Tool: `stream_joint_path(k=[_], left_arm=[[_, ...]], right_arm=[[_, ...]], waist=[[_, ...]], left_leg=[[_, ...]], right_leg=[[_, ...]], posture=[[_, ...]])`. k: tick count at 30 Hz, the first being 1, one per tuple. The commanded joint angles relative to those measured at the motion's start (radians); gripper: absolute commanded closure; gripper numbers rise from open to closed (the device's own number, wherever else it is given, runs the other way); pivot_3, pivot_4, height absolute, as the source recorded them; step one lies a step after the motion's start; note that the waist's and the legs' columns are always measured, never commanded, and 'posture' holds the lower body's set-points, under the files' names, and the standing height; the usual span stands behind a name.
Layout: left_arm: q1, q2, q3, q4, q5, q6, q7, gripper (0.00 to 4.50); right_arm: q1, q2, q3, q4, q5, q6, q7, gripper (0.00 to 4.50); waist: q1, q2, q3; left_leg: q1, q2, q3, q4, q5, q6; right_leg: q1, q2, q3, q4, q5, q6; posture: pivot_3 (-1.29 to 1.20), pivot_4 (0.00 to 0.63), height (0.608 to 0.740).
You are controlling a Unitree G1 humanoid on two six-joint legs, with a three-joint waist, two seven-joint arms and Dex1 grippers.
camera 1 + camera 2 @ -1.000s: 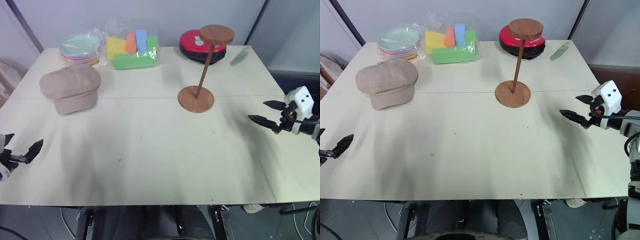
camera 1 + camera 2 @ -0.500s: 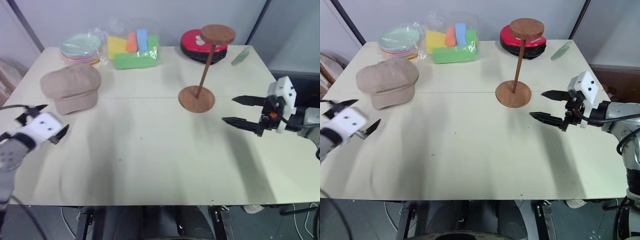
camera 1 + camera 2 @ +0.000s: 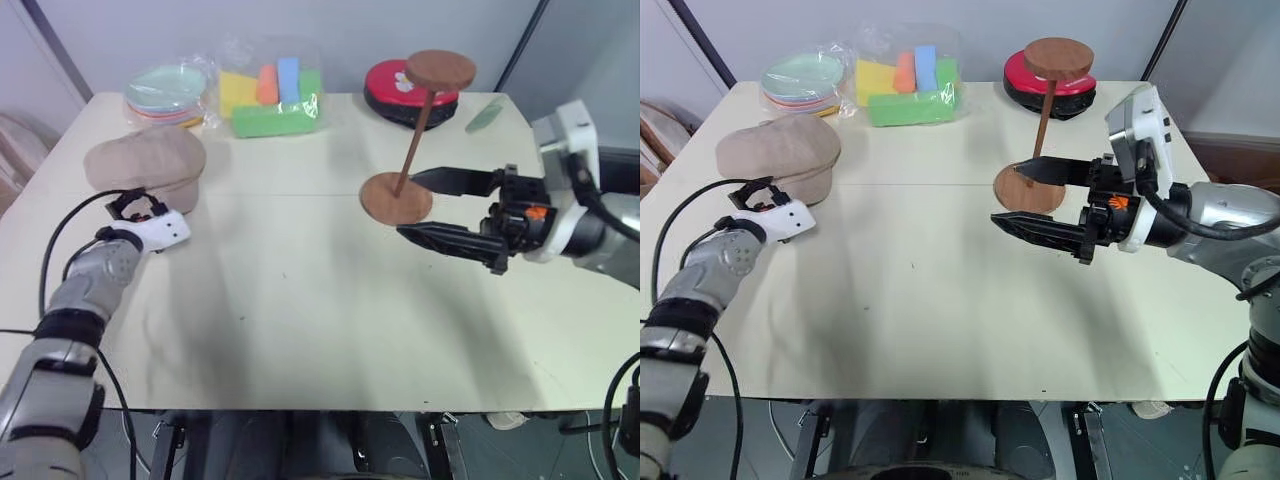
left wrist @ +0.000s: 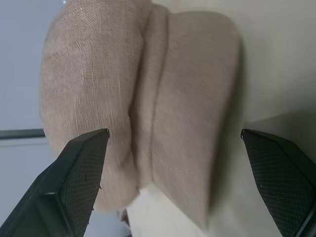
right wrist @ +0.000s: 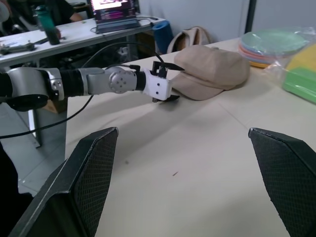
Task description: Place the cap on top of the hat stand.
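Left gripper (image 4: 173, 163) is hovering wide open and empty just before the cap (image 3: 146, 165); right gripper (image 3: 425, 205), open, is hanging beside the hat stand (image 3: 415, 130).

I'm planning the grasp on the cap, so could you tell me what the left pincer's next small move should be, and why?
Probably ease the left pincer forward onto the cap and close. Its fingers are open right at the cap's near edge, with the brim framed between them in the wrist view, and nothing is gripped yet.

Cap: soft beige fabric cap (image 3: 780, 155) lies at the table's left.
Stand: reddish-brown wooden hat stand (image 3: 1044, 110), upright, top bare.
Left gripper (image 3: 760, 195): just beside the cap's brim.
Right gripper (image 3: 1018, 198): fingers spread, in front of the stand's base.
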Motion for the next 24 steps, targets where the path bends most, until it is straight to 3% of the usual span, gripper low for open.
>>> stream_joint_path(k=[1, 6, 8, 10, 16, 17, 24], left_arm=[[-0.069, -0.038, -0.039, 0.171, 0.027, 0.007, 0.068, 0.00], [-0.130, -0.068, -0.045, 0.301, 0.006, 0.011, 0.093, 0.00], [-0.143, -0.075, -0.042, 0.322, -0.003, 0.009, 0.101, 0.52], [-0.152, -0.077, -0.042, 0.332, -0.008, -0.005, 0.103, 1.29], [-0.172, -0.062, -0.040, 0.331, -0.022, -0.037, 0.113, 4.27], [-0.177, -0.056, -0.041, 0.329, -0.022, -0.042, 0.116, 4.47], [-0.257, -0.012, -0.012, 0.176, -0.044, -0.129, 0.122, 4.47]], right_arm=[[-0.003, -0.027, -0.047, -0.036, 0.042, -0.006, -0.030, 0.17], [-0.038, -0.047, -0.046, -0.035, 0.080, -0.005, -0.092, 0.17], [-0.045, -0.050, -0.041, -0.028, 0.078, -0.008, -0.109, 0.00], [-0.044, -0.053, -0.039, -0.023, 0.076, -0.012, -0.111, 0.00], [-0.030, -0.056, -0.045, -0.004, 0.046, -0.035, -0.091, 0.00], [-0.026, -0.060, -0.045, 0.002, 0.039, -0.034, -0.090, 0.00], [0.045, -0.127, -0.135, 0.064, -0.043, -0.051, -0.073, 0.00]], waist=[[-0.001, 0.000, 0.000], [-0.006, 0.001, -0.001], [-0.006, 0.002, -0.002], [-0.007, 0.002, -0.002], [-0.006, 0.001, -0.001], [-0.006, 0.001, -0.001], [0.000, -0.001, 0.000]], left_leg=[[0.000, 0.000, 0.000, 0.000, 0.000, 0.000], [0.001, 0.000, 0.001, 0.001, 0.000, 0.000], [0.001, 0.000, 0.000, 0.001, 0.000, 0.000], [0.001, 0.001, 0.000, 0.001, 0.000, 0.000], [0.000, 0.001, 0.000, 0.002, 0.000, 0.000], [0.000, 0.001, 0.000, 0.002, 0.000, 0.000], [-0.002, 0.001, 0.001, 0.003, 0.000, 0.000]], right_leg=[[0.000, 0.000, 0.000, 0.000, 0.000, 0.000], [0.000, 0.001, 0.000, 0.002, 0.000, 0.000], [0.000, 0.001, 0.000, 0.003, 0.000, 0.000], [0.000, 0.002, 0.000, 0.004, 0.000, 0.000], [0.000, 0.002, 0.000, 0.004, 0.000, 0.000], [0.000, 0.002, 0.000, 0.004, 0.000, 0.000], [-0.002, 0.002, 0.000, 0.004, 0.000, 0.000]], posture=[[0.00, 0.150, 0.740], [0.00, 0.150, 0.740], [0.00, 0.150, 0.740], [0.00, 0.150, 0.740], [0.00, 0.150, 0.740], [0.00, 0.150, 0.740], [0.00, 0.150, 0.740]])
